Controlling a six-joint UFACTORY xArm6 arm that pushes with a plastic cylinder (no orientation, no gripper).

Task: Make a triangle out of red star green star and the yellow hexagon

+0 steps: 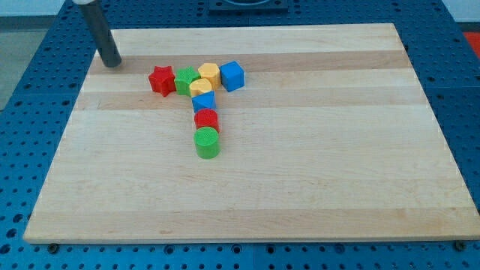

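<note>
The red star [160, 79] lies at the left end of a row near the board's top middle. The green star [185, 79] touches it on the right. The yellow hexagon [209, 73] sits right of the green star. My tip [112, 61] rests on the board at the upper left, well left of the red star and apart from all blocks.
A blue cube [232, 76] ends the row on the right. Below the row run a yellow block [200, 86], a blue block [203, 101], a red cylinder [206, 119] and a green cylinder [208, 142]. The wooden board [337, 150] lies on a blue perforated table.
</note>
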